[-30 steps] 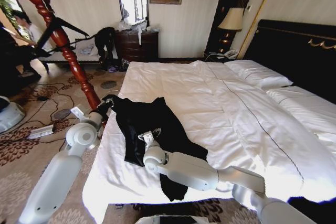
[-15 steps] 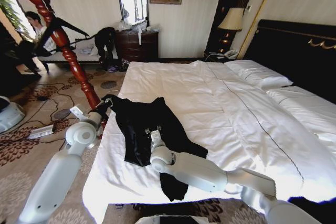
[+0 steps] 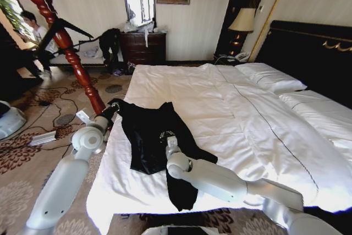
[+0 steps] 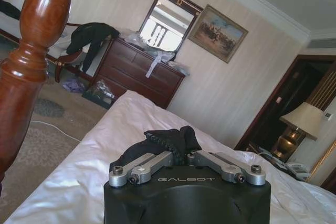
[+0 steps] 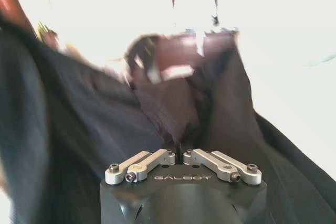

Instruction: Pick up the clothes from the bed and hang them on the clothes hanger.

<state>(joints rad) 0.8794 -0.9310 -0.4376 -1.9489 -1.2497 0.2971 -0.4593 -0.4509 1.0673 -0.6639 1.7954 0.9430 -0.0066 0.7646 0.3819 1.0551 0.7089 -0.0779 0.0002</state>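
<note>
The clothes (image 3: 144,136), a black jacket, lie crumpled on the near left part of the white bed (image 3: 247,114). My left gripper (image 3: 111,108) is at the bed's left edge, shut on a bunched corner of the clothes (image 4: 170,139). On the middle of the jacket sits my right gripper (image 3: 167,135), shut on the clothes (image 5: 173,108), whose dark fabric rises around it. The clothes hanger (image 3: 77,27), thin and black, hangs on a red-brown wooden stand (image 3: 61,39) to the left of the bed.
The wooden stand (image 4: 23,72) rises close beside my left arm. Cables and a white device (image 3: 8,120) lie on the patterned carpet at left. A dark dresser (image 3: 143,48) stands at the far wall, with a lamp (image 3: 242,21) and pillows (image 3: 269,76) by the black headboard.
My right gripper has moved a little to the right over the jacket and risen slightly, and the fabric lies almost as before. The left gripper has barely moved.
</note>
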